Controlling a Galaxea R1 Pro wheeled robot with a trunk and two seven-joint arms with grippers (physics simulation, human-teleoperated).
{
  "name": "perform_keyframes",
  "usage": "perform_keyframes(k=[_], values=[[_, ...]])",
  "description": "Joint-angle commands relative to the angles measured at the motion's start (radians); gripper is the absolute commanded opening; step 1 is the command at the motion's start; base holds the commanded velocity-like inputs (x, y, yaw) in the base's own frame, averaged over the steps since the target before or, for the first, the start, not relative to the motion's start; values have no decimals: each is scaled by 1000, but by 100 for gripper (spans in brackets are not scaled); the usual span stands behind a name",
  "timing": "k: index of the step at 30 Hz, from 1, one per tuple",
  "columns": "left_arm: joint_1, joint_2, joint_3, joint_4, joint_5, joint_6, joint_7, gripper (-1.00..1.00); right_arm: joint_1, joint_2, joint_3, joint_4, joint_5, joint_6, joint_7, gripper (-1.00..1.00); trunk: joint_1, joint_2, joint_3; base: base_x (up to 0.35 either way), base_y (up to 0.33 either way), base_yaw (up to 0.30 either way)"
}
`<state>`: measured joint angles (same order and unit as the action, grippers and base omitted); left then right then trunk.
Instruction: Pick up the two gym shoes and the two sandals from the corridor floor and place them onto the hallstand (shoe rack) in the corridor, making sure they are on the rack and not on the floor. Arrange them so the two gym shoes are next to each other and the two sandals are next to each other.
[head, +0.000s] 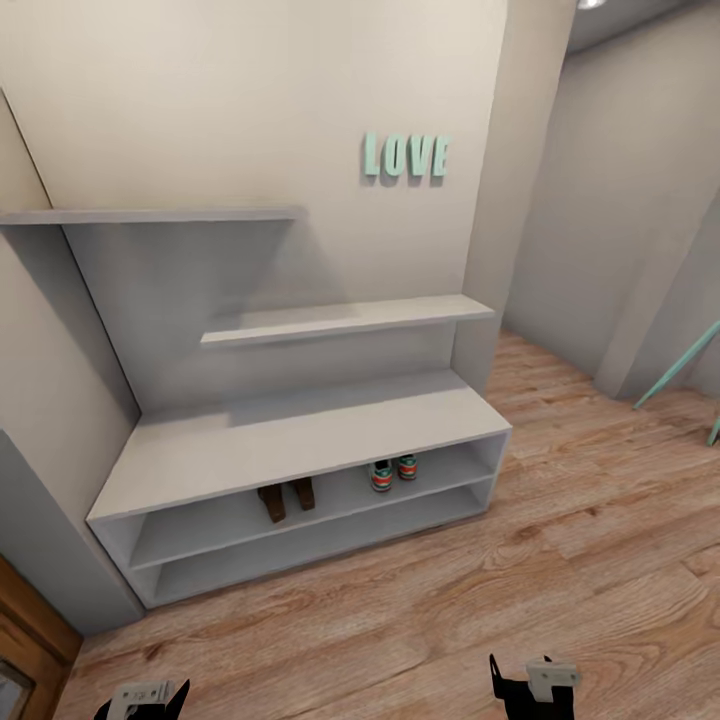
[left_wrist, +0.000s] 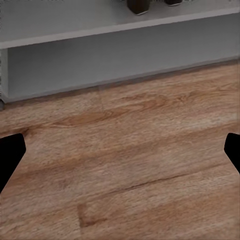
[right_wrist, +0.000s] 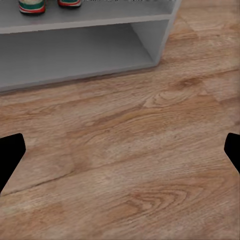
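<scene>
So all four shoes are already sitting on the hallstand (head: 300, 440), on the upper of its two low open shelves. The two sandals (head: 286, 497) are standing side by side towards the middle, and the two gym shoes (head: 394, 471) are paired up just to their right, a gap between the pairs. Each shoe's long axis is running front to back into the shelf, ends facing out. Nothing is lying on the corridor floor (head: 480, 600), so I'm reading the job as basically finished.

The left gripper (head: 140, 700) and right gripper (head: 525, 685) are hanging low over the planks, well apart from the rack, both spread wide and holding nothing. The shoes are lying ahead of and beyond both grippers; the left arm is nearer the sandals, the right nearer the gym shoes.

The head view is giving the full layout. The left wrist view is just catching the sandals' (left_wrist: 138, 6) ends at the shelf edge, and the right wrist view is picking up the sneakers' (right_wrist: 33, 6) green and red stripes plus the rack's right end panel.
</scene>
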<state>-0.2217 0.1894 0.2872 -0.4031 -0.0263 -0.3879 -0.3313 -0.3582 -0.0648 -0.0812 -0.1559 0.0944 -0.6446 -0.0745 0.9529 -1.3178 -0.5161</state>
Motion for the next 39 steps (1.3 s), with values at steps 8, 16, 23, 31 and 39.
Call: perform_keyframes(k=[8,16,23,31,39], values=[[-1,-1,8,1,-3,-2,-9,100,-1,22,-8,1,6,-4,-2,100,-31,56,24,0,0,-3],[-1,-1,9,1,-3,-2,-9,100,-1,26,-8,2,6,-4,-3,100,-61,112,49,0,0,0],[-1,-1,9,1,-3,-2,-9,100,-1,26,-7,2,8,-4,-2,100,-88,161,71,0,0,0],[-1,-1,8,1,-4,-2,-9,100,-1,26,-6,3,11,-3,0,100,-119,217,96,0,0,0],[-1,-1,7,18,-5,-2,-9,100,-1,30,-5,56,11,-3,1,100,-150,273,121,0,0,0]])
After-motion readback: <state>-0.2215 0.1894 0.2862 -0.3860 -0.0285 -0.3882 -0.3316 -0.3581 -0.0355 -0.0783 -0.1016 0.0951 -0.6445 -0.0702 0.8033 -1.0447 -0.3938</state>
